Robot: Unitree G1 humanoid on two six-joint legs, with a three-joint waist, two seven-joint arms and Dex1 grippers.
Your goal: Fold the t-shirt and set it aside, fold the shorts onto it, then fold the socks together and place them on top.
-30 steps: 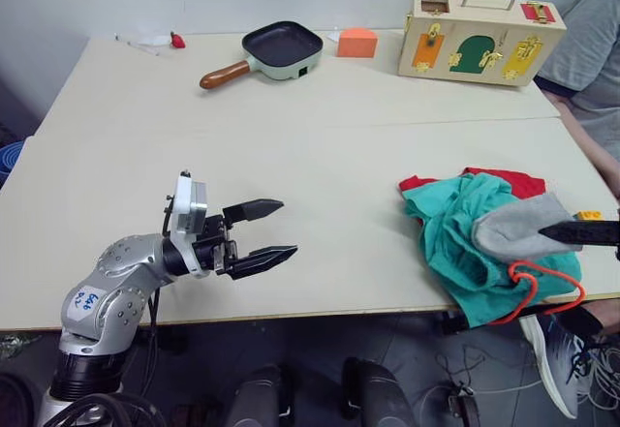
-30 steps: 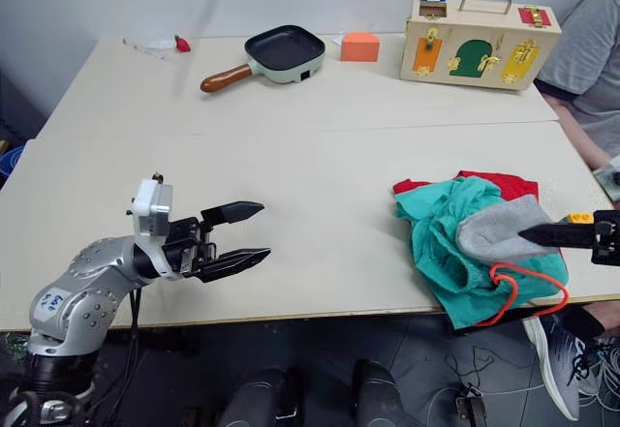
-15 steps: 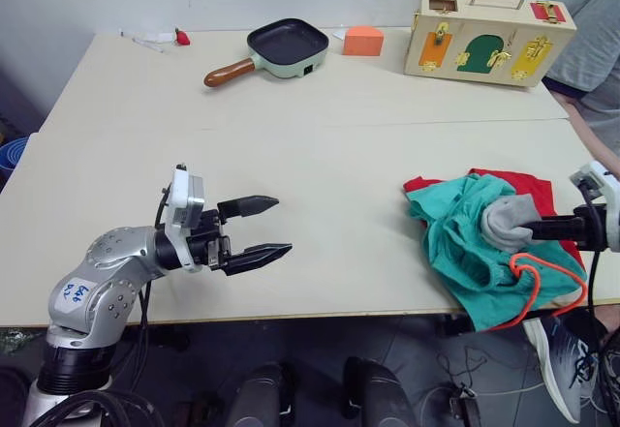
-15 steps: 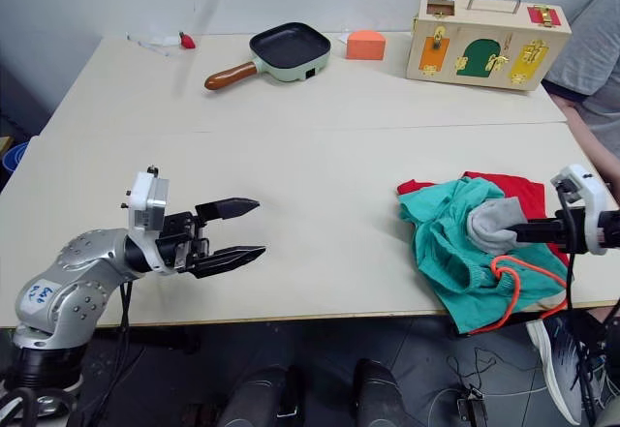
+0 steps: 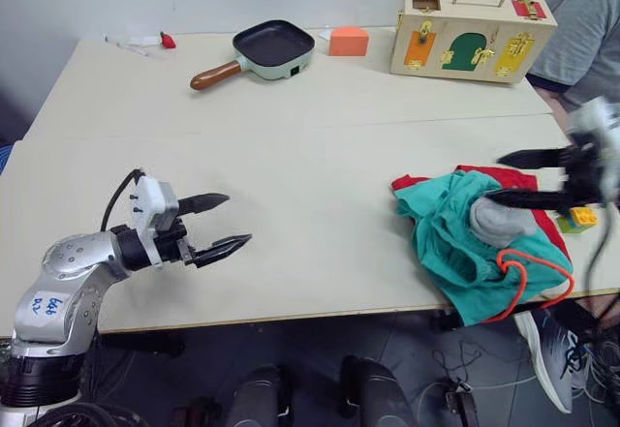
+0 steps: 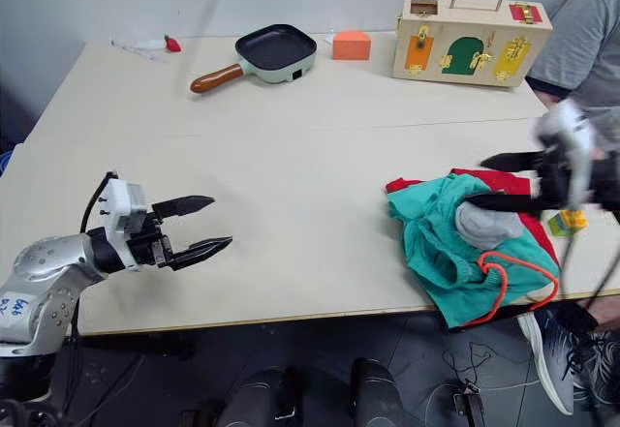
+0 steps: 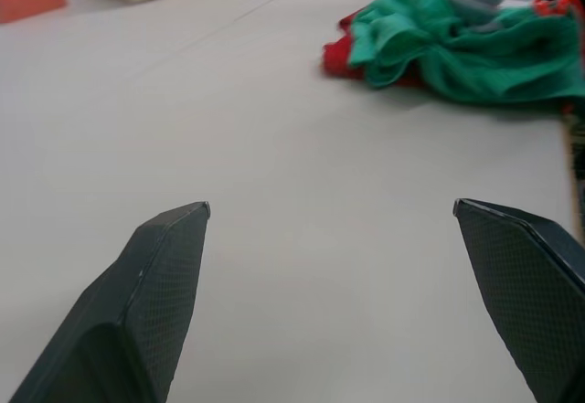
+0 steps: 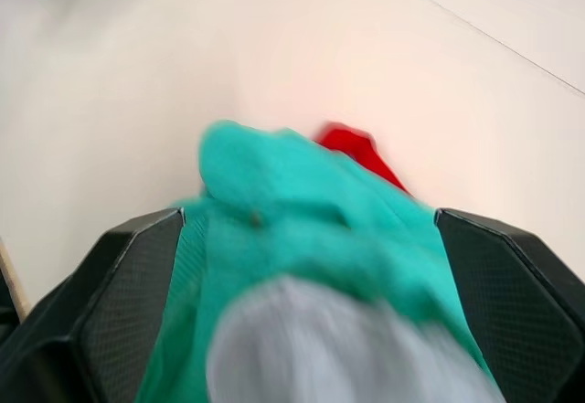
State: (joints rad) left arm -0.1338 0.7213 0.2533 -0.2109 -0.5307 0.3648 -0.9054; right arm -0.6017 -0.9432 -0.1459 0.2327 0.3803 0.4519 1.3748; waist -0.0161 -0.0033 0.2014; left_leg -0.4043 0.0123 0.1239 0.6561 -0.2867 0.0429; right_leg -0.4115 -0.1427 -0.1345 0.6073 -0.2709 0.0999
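Note:
The teal shorts [image 5: 444,231] lie bunched near the table's front right edge, with their orange drawstring [image 5: 524,274] looping off the front. The red t-shirt [image 5: 517,178] lies underneath them, showing at the back and left. A grey bundle of socks [image 5: 495,222] rests on top of the shorts. My right gripper [image 5: 497,177] is open just over the socks, gripping nothing. In the right wrist view the socks [image 8: 340,348] lie low between the spread fingers [image 8: 126,299]. My left gripper [image 5: 238,219] is open and empty over bare table at the front left, far from the pile [image 7: 448,39].
At the back of the table stand a frying pan [image 5: 275,46], an orange block [image 5: 347,41] and a wooden latch box [image 5: 471,25]. A small yellow toy block [image 5: 581,218] lies right of the pile. A person [image 5: 593,30] sits at the far right corner.
My right gripper has opened and let go of the socks, which now lie on the shorts, and it has risen slightly. The left gripper stays open. The camera has shifted.

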